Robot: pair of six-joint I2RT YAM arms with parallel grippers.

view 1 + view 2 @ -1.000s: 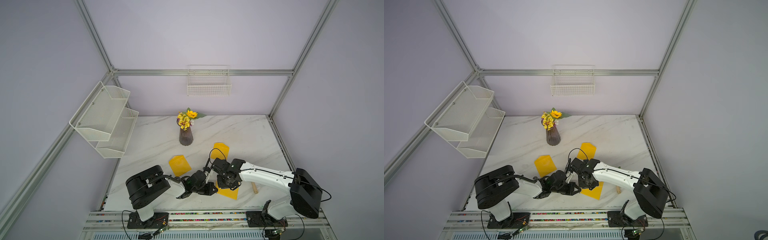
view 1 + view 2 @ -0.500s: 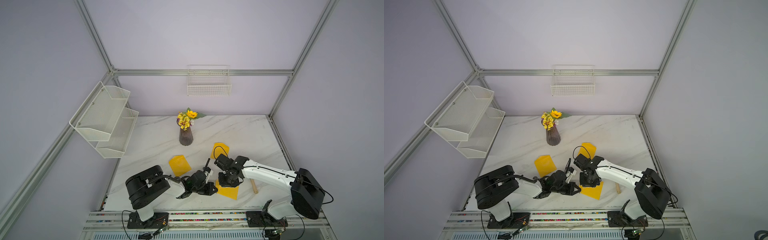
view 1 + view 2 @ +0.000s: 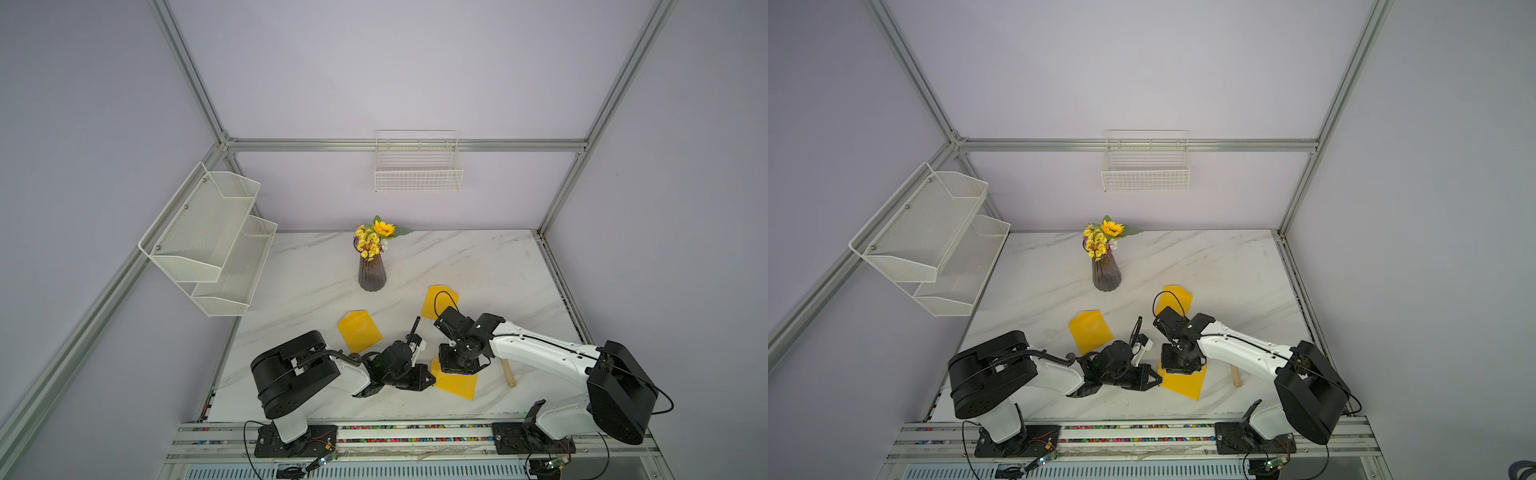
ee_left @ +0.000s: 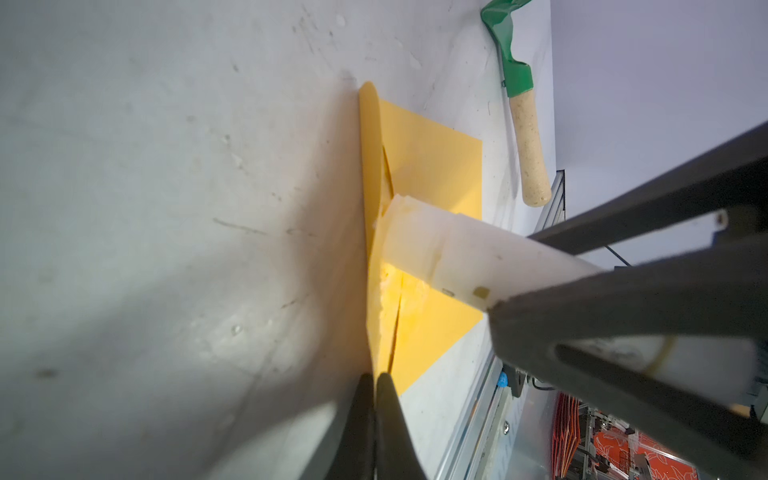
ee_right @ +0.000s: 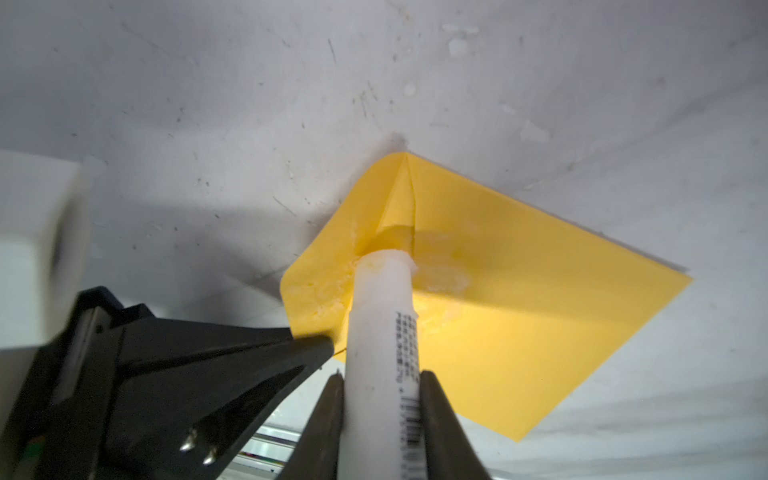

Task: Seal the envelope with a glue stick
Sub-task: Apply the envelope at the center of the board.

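**Right gripper [image 5: 382, 377] with glue stick [image 5: 383, 316], at envelope [image 5: 540, 299]**

Right gripper: narrow. Both fingers [image 5: 440, 415] are clamped on the lower body of the glue stick, over its barcoded label.

Glue stick: white, uncapped, held tip-down over the front middle of the table [image 3: 478, 266]. The tip touches the envelope at the fold, against the inner face of the raised flap [image 5: 326, 268]. Whitish glue smears lie on the paper around the tip.

Left gripper [image 4: 375, 378]: fully closed. It pinches the flap's edge near one corner and holds it up off the envelope body.

Envelope: yellow, body flat on the table near the front edge. In both top views it lies between the two grippers, partly covered by the right one.

Rake [image 4: 528, 145]: green head, pale wooden handle. It lies on the table near the envelope but not touching it, on the right arm's side.

Spare envelopes [image 3: 359, 336]: two, yellow, flat, farther back. One lies by the left arm, one behind the right gripper.

Vase [image 3: 372, 274]: dark, ribbed, upright, holding yellow flowers, mid-table toward the back.

Basket [image 3: 417, 178]: white wire, on the back wall.

Rack [image 3: 208, 241]: white mesh, two tiers, on the left wall.
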